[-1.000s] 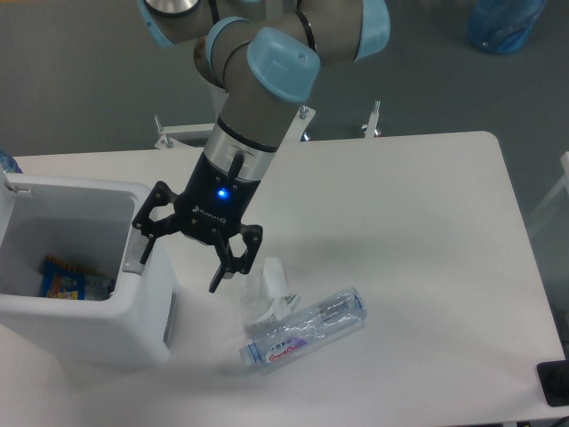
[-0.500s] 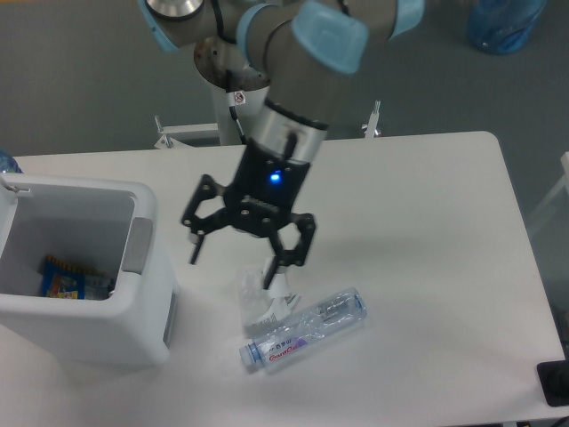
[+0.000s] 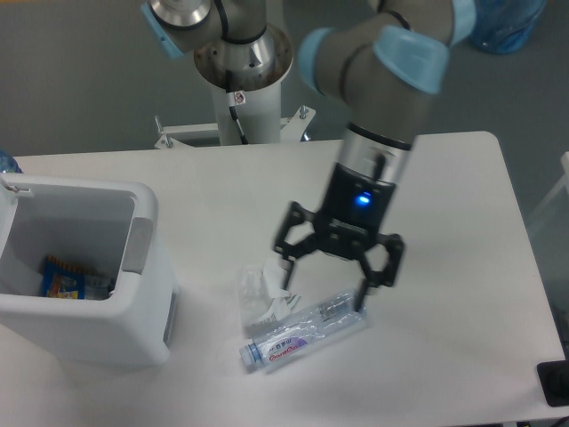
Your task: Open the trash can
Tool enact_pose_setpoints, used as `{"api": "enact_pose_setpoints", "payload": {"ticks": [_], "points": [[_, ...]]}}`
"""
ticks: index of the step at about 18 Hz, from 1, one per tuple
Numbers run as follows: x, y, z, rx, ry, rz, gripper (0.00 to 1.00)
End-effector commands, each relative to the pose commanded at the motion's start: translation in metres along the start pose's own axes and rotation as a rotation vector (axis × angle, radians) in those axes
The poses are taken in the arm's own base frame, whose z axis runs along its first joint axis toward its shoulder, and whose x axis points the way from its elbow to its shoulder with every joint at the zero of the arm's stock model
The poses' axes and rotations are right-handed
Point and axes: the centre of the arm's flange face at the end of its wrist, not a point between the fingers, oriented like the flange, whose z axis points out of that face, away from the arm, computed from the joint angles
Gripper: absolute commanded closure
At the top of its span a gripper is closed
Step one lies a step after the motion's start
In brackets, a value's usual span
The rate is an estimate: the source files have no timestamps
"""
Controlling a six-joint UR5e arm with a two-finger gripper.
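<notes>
The trash can [image 3: 89, 338] is a large white boxy bin at the table's left front. Its top stands open and I can see inside, where a colourful wrapper [image 3: 60, 278] lies at the bottom. A grey tab [image 3: 134, 245] shows on its right rim. My gripper [image 3: 324, 292] hangs well to the right of the can, fingers spread open and empty, high above a clear plastic bottle [image 3: 305, 329] lying on its side.
A crumpled clear wrapper [image 3: 256, 296] lies beside the bottle's left end. The arm's base post [image 3: 242, 98] rises behind the table. A blue bag [image 3: 503, 25] sits on the floor at far right. A dark object [image 3: 556, 382] sits at the table's right front corner.
The gripper has swung from beside the trash can's right rim across to the right, now over the bottle. It stayed open throughout. The can and bottle have not moved.
</notes>
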Motion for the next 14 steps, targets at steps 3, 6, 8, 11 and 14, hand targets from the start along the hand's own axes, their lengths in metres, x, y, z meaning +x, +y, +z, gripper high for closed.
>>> {"api": "enact_pose_setpoints", "payload": {"ticks": [3, 6, 8, 11, 14], "points": [[-0.028, 0.026, -0.006, -0.034, -0.034, 0.054, 0.00], [-0.044, 0.043, -0.007, -0.185, -0.145, 0.175, 0.00], [-0.050, 0.049, -0.006, -0.249, -0.181, 0.214, 0.00], [-0.052, 0.052, -0.005, -0.285, -0.182, 0.270, 0.00], [-0.061, 0.066, -0.003, -0.417, -0.194, 0.456, 0.00]]}}
